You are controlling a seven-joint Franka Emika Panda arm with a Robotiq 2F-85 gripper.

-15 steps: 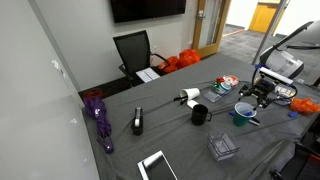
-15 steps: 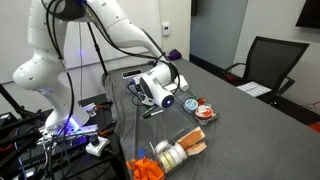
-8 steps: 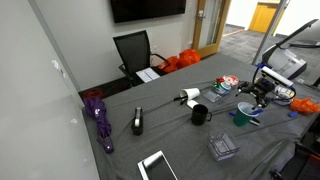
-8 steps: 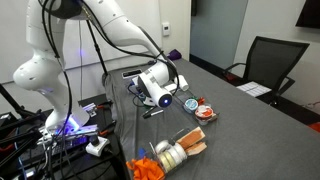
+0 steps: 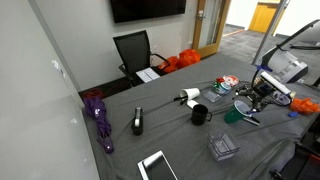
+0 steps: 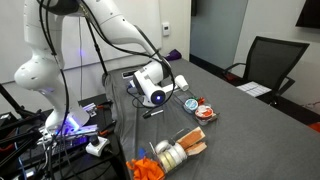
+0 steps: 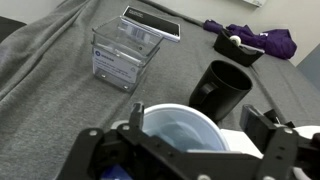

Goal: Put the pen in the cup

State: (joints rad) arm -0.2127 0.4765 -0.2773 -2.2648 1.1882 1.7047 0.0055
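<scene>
The teal-green cup point(image 5: 234, 115) stands near the table's right end and looks tipped. In the wrist view its white inside point(image 7: 182, 130) fills the space between my fingers. My gripper point(image 5: 254, 97) is open, low over the cup, one finger on each side of the rim, with a gap on the right side; it also shows in an exterior view point(image 6: 157, 95). The thin black-and-white pen point(image 5: 250, 121) lies on the grey cloth just beside the cup, under the gripper. It shows as a dark stick in an exterior view point(image 6: 152, 112).
A black mug point(image 5: 199, 115) point(image 7: 222, 88) stands just beyond the cup. A clear plastic box point(image 5: 222, 147) point(image 7: 125, 52), a flat tablet point(image 5: 155, 165) and a purple umbrella point(image 5: 98, 115) lie further off. A tape roll point(image 6: 176, 150) and orange items point(image 6: 146, 168) sit near the table's edge.
My gripper has moved a little to the left and down over the cup. The cup has shifted left with it and now looks tipped. The pen has not moved.
</scene>
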